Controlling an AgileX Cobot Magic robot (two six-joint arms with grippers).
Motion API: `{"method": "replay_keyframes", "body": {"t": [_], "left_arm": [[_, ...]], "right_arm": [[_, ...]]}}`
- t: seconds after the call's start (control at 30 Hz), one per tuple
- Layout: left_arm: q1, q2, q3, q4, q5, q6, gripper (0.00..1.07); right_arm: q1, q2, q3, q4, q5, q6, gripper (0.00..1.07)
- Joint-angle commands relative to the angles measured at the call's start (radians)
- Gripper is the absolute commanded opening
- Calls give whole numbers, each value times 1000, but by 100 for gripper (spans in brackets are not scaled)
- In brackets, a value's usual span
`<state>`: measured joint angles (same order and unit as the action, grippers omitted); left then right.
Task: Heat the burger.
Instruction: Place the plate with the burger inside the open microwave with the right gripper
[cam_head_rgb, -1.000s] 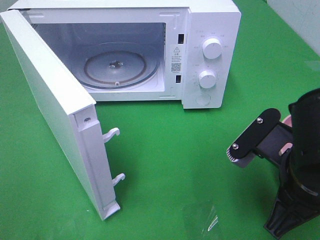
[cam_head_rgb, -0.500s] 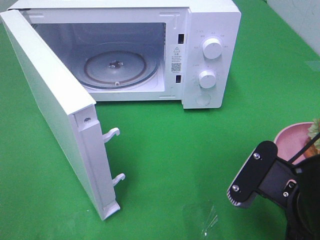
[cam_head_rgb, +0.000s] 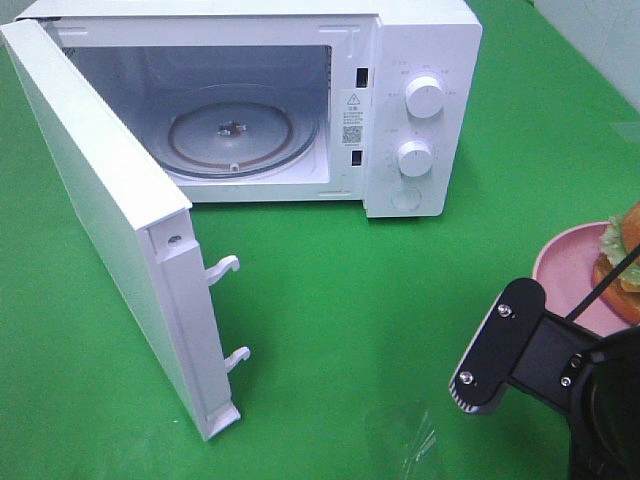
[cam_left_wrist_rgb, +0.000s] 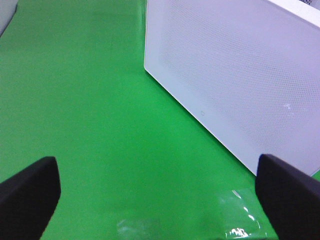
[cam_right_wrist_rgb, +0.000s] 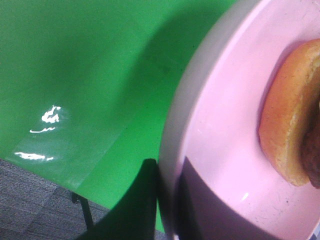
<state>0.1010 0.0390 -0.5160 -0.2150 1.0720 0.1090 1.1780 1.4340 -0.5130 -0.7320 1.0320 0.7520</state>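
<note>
- The burger (cam_head_rgb: 622, 250) sits in the pink plate (cam_head_rgb: 565, 270) at 3 o'clock in the high view, towards the plate's far-right side.
- It shows frilly green lettuce under a brown bun. In the right wrist view, only the tan, rounded edge of its bottom bun (cam_right_wrist_rgb: 287, 125) and a sliver of dark patty show.
- The frame edge cuts off most of the burger in both views, and a thin black cable crosses in front of it.
- The right gripper (cam_right_wrist_rgb: 167, 200) is clamped on the plate's near rim, one dark finger outside and one inside. Whether the plate rests on the green table (cam_head_rgb: 330, 300) or is lifted cannot be told.
- In the high view, the right arm (cam_head_rgb: 500, 345) at 5 o'clock hides the spot where the gripper meets the rim.
- The white microwave (cam_head_rgb: 425, 40) stands at 12 o'clock, well apart from the plate. Its door (cam_head_rgb: 90, 200) is swung wide open towards 9 o'clock, and a glass turntable (cam_head_rgb: 235, 130) lies inside.
- The left gripper (cam_left_wrist_rgb: 160, 200) hangs with its fingers spread wide, holding nothing, over the table near the door's outer face.
</note>
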Motion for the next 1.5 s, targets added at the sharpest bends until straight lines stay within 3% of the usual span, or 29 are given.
{"method": "replay_keyframes", "body": {"t": [0.03, 0.4, 0.57, 0.63, 1.07, 1.33, 1.5], "left_arm": [[-1, 0, 1, -10, -4, 2, 98], [-1, 0, 1, -10, -4, 2, 98], [-1, 0, 1, -10, -4, 2, 98], [-1, 0, 1, -10, -4, 2, 98], [-1, 0, 1, -10, -4, 2, 98], [-1, 0, 1, -10, -4, 2, 98], [-1, 0, 1, -10, -4, 2, 98]], "right_arm": [[1, -2, 5, -56, 53, -28, 0], [1, -2, 5, -117, -106, -213, 0], [1, -2, 5, -206, -167, -255, 0], [1, -2, 5, -312, -205, -263, 0], [1, -2, 5, -485, -337, -292, 0], [-8, -2, 5, -492, -438, -476, 0], [-112, -2, 5, -465, -529, -617, 0]]}}
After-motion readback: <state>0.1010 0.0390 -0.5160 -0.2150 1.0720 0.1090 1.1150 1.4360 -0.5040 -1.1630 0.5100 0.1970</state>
